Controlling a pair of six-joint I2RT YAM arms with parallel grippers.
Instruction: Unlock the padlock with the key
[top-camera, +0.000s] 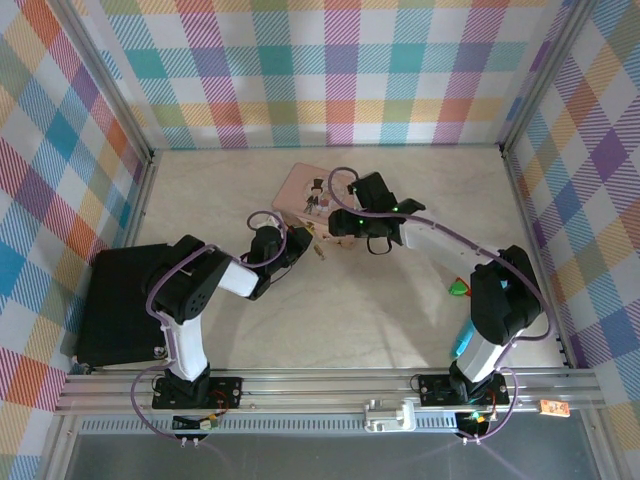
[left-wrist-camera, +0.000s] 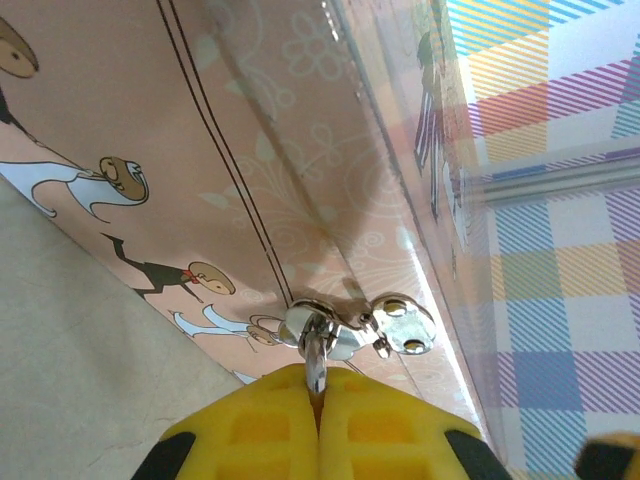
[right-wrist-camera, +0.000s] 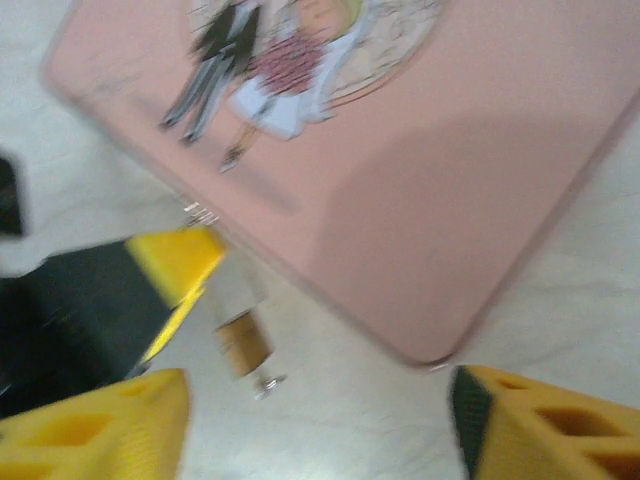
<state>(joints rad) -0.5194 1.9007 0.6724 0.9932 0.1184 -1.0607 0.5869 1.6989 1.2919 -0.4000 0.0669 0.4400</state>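
Left gripper (left-wrist-camera: 320, 390) is closed, pinching a thin silver strip (left-wrist-camera: 316, 362) at the clasp of the pink rectangular tin (left-wrist-camera: 200, 150); I judge this steadies it. Right gripper (right-wrist-camera: 310, 405) stands open. The small brass padlock (right-wrist-camera: 243, 342) lies just ahead between its fingers, with a silver stub (right-wrist-camera: 268, 383), probably the key, at its base.

A pink tin (top-camera: 300, 190) lies mid-table, a black slab (top-camera: 115, 305) far left.

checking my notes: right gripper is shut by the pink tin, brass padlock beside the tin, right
No: the right gripper is open, jaws wide apart in the right wrist view. It is by the pink tin, the brass padlock beside the tin.
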